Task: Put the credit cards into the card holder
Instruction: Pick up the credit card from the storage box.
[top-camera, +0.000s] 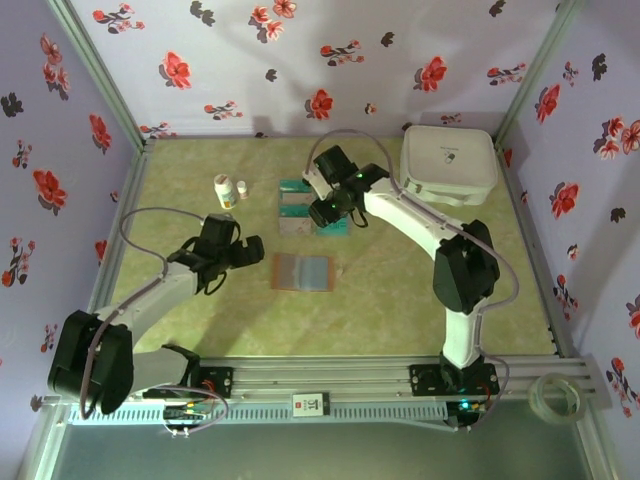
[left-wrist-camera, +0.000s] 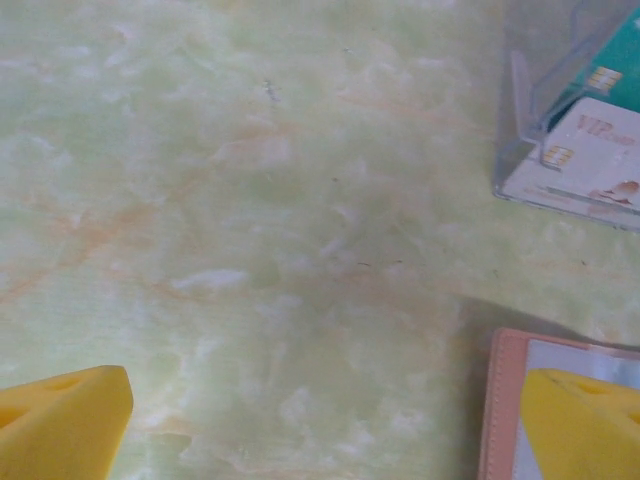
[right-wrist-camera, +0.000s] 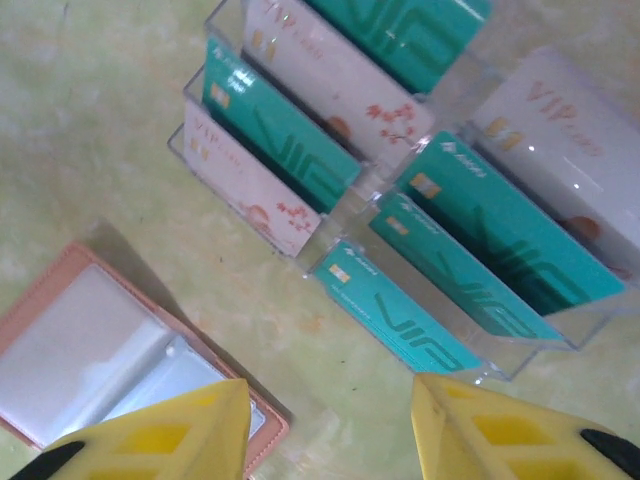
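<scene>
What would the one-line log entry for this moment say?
left gripper: open, near card holder | right gripper: open, above credit cards in clear rack | card holder: lying open

Five teal cards (right-wrist-camera: 510, 235) and three white cards (right-wrist-camera: 330, 85) make eight in all. They stand in two clear racks (right-wrist-camera: 505, 362), four to a rack. There is one brown card holder (right-wrist-camera: 90, 350), at 6 o'clock from the racks. Two small white bottles (top-camera: 222, 190) stand at 10 o'clock on the table (top-camera: 400, 300). One big white case (top-camera: 448, 160) sits at 1 o'clock. One clear ring (top-camera: 553, 395) lies at 5 o'clock, off the table. There are two arms with one hand each: the left hand (left-wrist-camera: 320, 430) and the right hand (right-wrist-camera: 330, 420).
</scene>
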